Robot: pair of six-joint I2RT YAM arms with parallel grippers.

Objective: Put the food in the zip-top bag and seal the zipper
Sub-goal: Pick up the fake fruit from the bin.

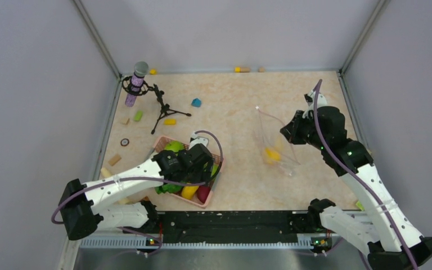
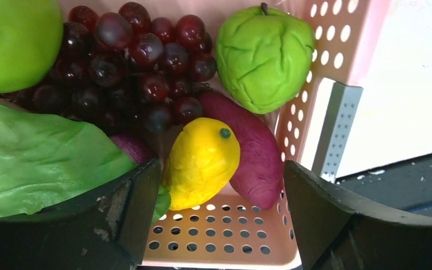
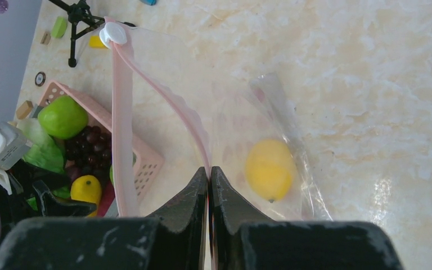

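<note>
You had one fruit in the bag, right gripper clamped on its zipper. Left gripper gaped empty around the lemon in the basket.

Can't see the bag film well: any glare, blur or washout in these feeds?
Top view: even, sharp, but the clear crinkly zip-top bag nearly vanishes against the pale marbled tabletop. Right wrist: a glare patch on the tabletop at lower right. Left wrist: yellow toy lemon crisp, tabletop beyond washed out white.
</note>
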